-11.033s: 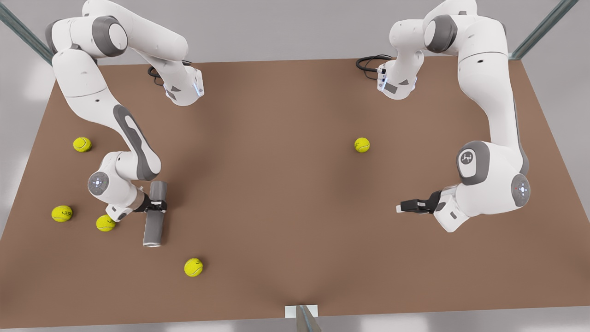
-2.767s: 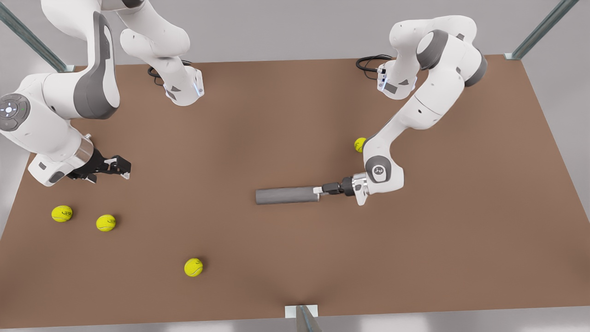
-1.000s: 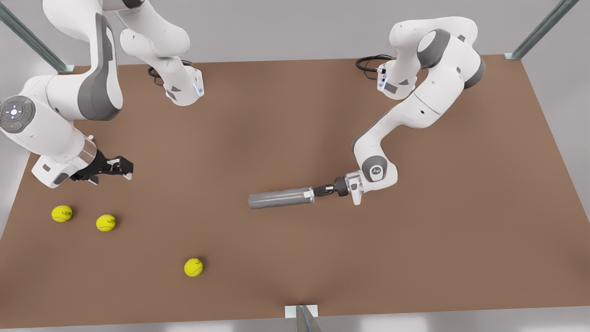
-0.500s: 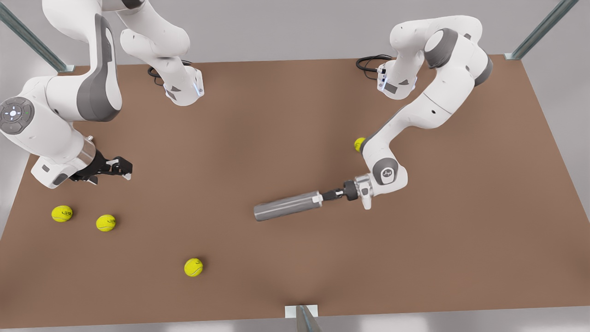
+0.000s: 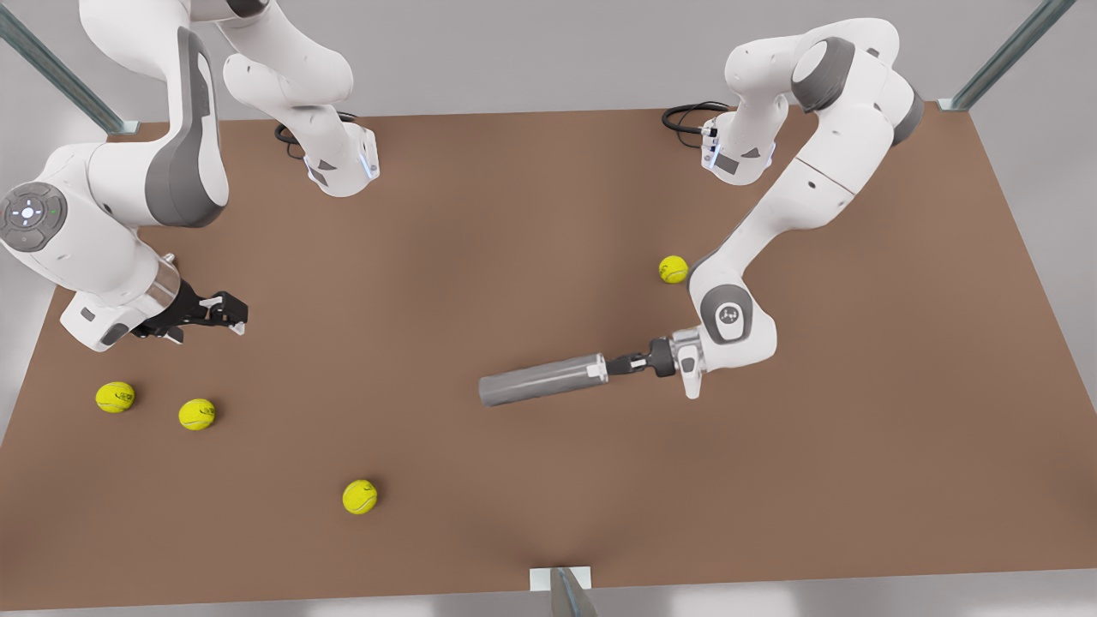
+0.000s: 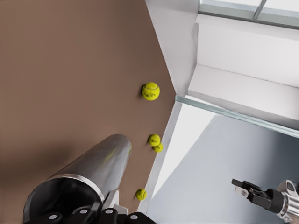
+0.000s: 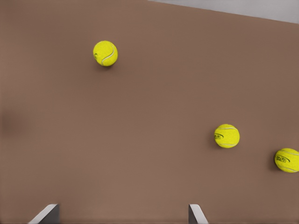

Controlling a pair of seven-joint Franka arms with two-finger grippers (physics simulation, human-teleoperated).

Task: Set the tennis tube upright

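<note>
One left gripper point(image 5: 600, 368) clamping tennis tube point(image 5: 540, 380), raised

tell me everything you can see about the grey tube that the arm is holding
The tennis tube is a plain grey, metallic-looking cylinder, long and slim, with a lighter rim round its gripped end. It is not upright: it stretches across the middle of the brown table, its free end toward the front view's left. The left gripper is shut on the rimmed end. The tube is held up above the table. No yellow-green tennis ball touches it.
</note>
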